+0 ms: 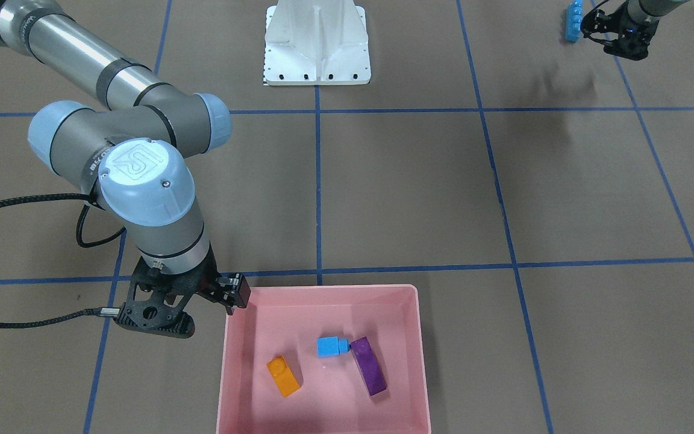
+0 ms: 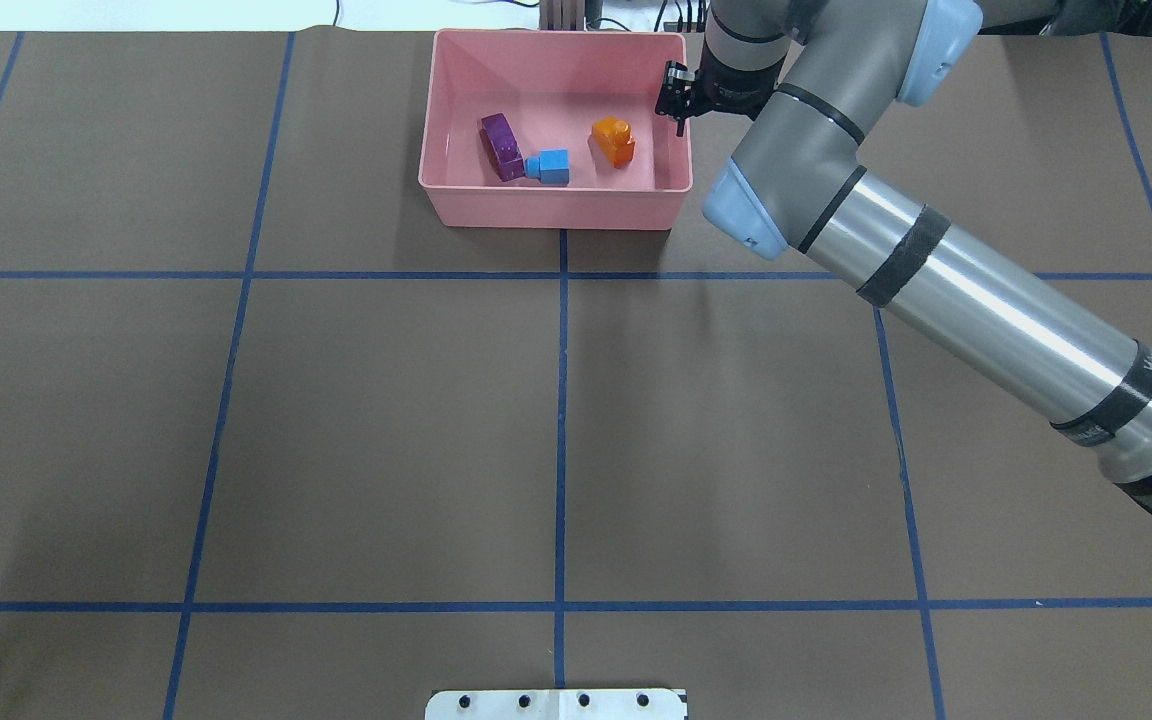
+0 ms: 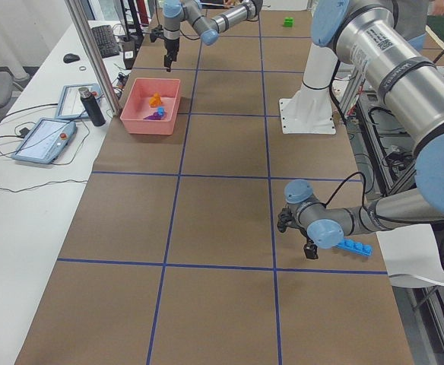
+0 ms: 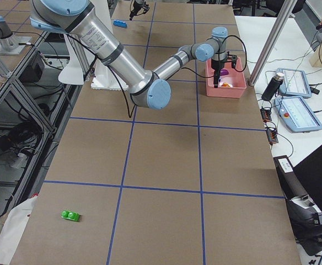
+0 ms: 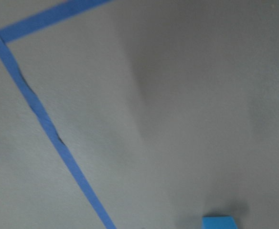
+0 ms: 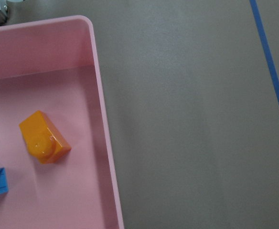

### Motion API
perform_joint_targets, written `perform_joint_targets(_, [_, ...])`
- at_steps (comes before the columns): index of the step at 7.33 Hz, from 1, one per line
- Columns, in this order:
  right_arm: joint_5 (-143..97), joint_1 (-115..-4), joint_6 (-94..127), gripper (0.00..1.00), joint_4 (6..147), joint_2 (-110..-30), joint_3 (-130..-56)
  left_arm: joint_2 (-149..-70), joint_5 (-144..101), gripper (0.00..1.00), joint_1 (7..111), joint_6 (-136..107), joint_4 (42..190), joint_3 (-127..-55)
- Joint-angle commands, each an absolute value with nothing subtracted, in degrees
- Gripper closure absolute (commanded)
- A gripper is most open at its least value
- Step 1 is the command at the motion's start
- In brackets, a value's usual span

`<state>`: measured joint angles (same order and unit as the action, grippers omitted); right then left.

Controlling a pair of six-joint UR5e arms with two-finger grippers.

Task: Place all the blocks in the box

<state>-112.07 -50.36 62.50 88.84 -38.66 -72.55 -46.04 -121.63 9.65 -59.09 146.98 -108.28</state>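
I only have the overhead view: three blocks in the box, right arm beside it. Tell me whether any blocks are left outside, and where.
Observer: A long blue block lies at the robot's edge of the table, on its left side.
Operator: Report the left arm.
Observer: Its tool is right beside that block; whether it grips it, I cannot tell.
Operator: Find the rest.
Observer: A green block lies alone at the table's right end, far from the box.

Robotics lab: tape-gridded table [image 2: 386, 420], teach pendants [image 4: 301, 114] alongside
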Motion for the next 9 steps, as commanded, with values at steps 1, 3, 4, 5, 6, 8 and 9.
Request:
perform_joint_targets(1, [-111.97, -50.19, 62.40, 0.00, 88.77, -38.85, -72.51, -48.07, -115.61, 0.00, -5.39, -70.80, 147.92, -108.11])
perform_joint_targets(3, [-111.97, -50.10, 62.49, 0.00, 88.77, -38.85, -72.51, -47.64, -115.31, 0.04, -9.92, -71.28, 147.92, -108.28])
perform_joint_targets(4, [-111.97, -49.84, 62.49, 0.00, 88.77, -39.02, -72.60, -47.64, -115.31, 0.12, -10.63, -71.28, 147.92, -108.28])
perform_joint_targets(5, [-111.97, -49.66, 62.58, 0.00, 88.77, -39.02, -72.51, -47.81, -115.31, 0.14, -11.24, -71.28, 147.92, -107.85])
perform_joint_targets(6, [-111.62, -49.48, 62.58, 0.00, 88.77, -39.11, -72.51, -48.07, -115.31, 0.14, -11.34, -71.28, 147.92, -107.58])
perform_joint_targets(8, [-111.09, -49.22, 62.58, 0.00, 88.68, -39.20, -72.51, -48.08, -115.40, 0.13, -12.04, -71.37, 147.83, -107.40])
perform_joint_targets(9, [-111.01, -49.22, 62.58, 0.00, 88.68, -39.29, -72.51, -48.16, -115.40, 0.13, -12.13, -71.37, 147.83, -107.40])
